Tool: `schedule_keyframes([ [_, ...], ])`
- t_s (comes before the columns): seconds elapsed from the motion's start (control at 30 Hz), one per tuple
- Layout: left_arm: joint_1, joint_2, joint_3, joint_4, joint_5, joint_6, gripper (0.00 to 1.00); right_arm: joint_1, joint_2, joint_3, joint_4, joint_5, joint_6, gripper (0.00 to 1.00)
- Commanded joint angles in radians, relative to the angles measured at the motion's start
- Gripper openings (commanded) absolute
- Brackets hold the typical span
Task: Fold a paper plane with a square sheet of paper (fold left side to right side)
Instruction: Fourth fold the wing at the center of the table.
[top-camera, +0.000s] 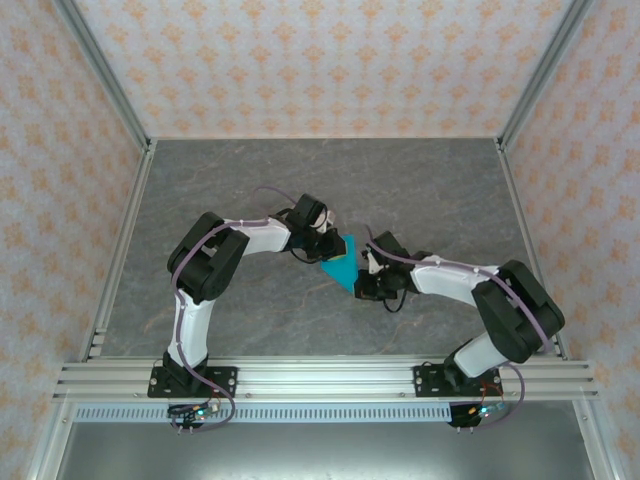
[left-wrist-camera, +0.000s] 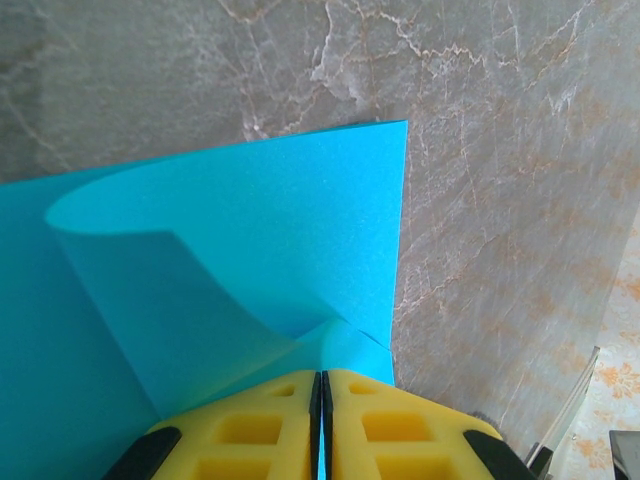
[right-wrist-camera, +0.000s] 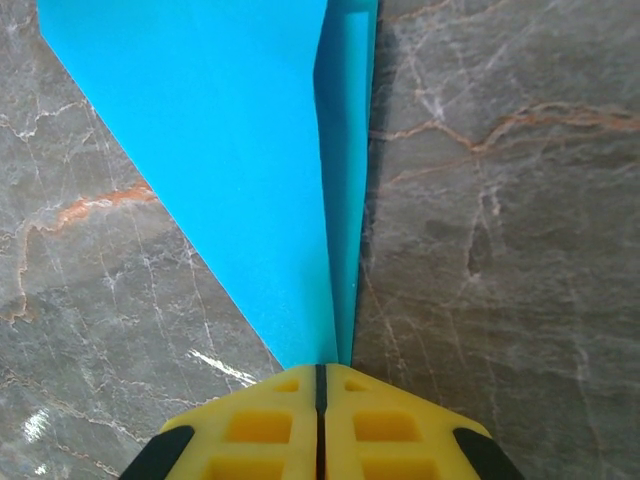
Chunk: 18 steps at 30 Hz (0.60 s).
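Two grippers, and both are pinched tight on the same sheet. Our left gripper (left-wrist-camera: 320, 385) has its yellow fingers (left-wrist-camera: 270, 395) pressed together with only a sliver of blue between them, so it holds a corner of the square sheet of paper (left-wrist-camera: 250, 240). From that grip the paper curls up and over in a soft loop, not creased flat, and its far edge lies on the grey marbled table (left-wrist-camera: 500, 200). Our right gripper (right-wrist-camera: 320, 372) is closed likewise, its pads meeting on the narrow end of the sheet. There a folded flap stands on edge, and a broad blue wedge spreads away to the left across the table. From above, we see the two arms bent inward toward each other near the middle of the table. The left tip is at the sheet's upper corner and the right tip at its lower right, with the paper between them, touching both.
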<state>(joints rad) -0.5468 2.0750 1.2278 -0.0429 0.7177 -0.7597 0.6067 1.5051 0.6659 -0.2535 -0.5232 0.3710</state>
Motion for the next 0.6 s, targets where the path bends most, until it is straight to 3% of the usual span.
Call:
schedule_keyframes([
  [0.0, -0.004, 0.036, -0.015, -0.117, -0.083, 0.03, 0.12, 0.01, -0.007, -0.058, -0.173, 0.022, 0.012, 0.1],
  [0.57, -0.005, 0.034, -0.007, -0.121, -0.078, 0.026, 0.12, -0.006, -0.156, 0.013, -0.225, -0.007, 0.017, 0.09],
])
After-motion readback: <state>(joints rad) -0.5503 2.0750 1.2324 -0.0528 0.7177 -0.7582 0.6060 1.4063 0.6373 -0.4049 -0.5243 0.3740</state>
